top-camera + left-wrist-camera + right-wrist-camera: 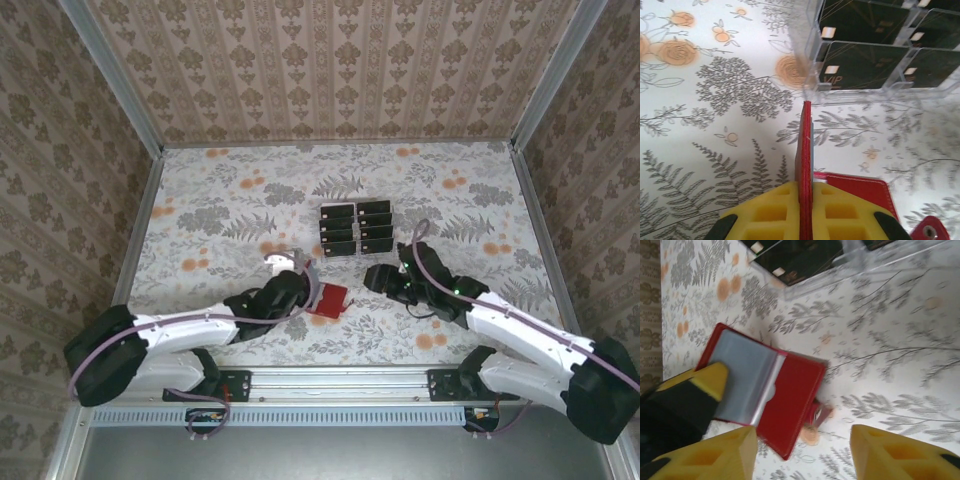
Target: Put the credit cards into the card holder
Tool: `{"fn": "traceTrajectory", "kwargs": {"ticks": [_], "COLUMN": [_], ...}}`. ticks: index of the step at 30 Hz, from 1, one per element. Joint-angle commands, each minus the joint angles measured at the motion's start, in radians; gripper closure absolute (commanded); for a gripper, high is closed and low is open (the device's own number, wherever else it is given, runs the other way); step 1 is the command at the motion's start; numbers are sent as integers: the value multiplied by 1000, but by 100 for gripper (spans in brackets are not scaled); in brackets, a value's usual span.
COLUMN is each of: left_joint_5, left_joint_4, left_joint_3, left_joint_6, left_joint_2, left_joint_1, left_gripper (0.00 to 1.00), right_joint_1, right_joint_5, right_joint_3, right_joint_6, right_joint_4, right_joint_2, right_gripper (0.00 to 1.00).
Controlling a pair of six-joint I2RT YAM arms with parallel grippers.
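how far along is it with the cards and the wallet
Done: the card holder lies open, one cover pinched by the left gripper. In hand: the right gripper hovers open and empty near it. Left: everything else; the credit cards sit in the clear rack, and the pockets in view look empty.
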Motion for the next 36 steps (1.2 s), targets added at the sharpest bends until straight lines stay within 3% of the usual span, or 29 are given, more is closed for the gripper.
{"fn": "traceTrajectory", "kwargs": {"ticks": [1,10,24,27,32,36], "left_joint_5": [-177,-285,-296,-281,-200,-155], "left_joint_4": [0,-70,-67,-53,34,75], "left_joint_3": [50,52,41,37,14,-25], "left_joint_6": [-1,-85,-95,-77,-9,-19], "left_joint_2": [46,75,89,86,64,20], "left_joint_1": [-43,-94,-102,-103,-108,-108], "left_gripper": [100,100,99,87,47,34], "right_joint_1": [51,129,171,170,156,146], "right_joint_5": [6,19,61,96,97,91], "right_joint_3": [41,50,107,100,62,50], "right_joint_6": [27,94,113,104,118,123], "right_joint_4": [87,256,314,289,338,365], "right_joint_2": [56,224,453,476,528,558], "right_gripper": [57,77,85,86,87,88]}}
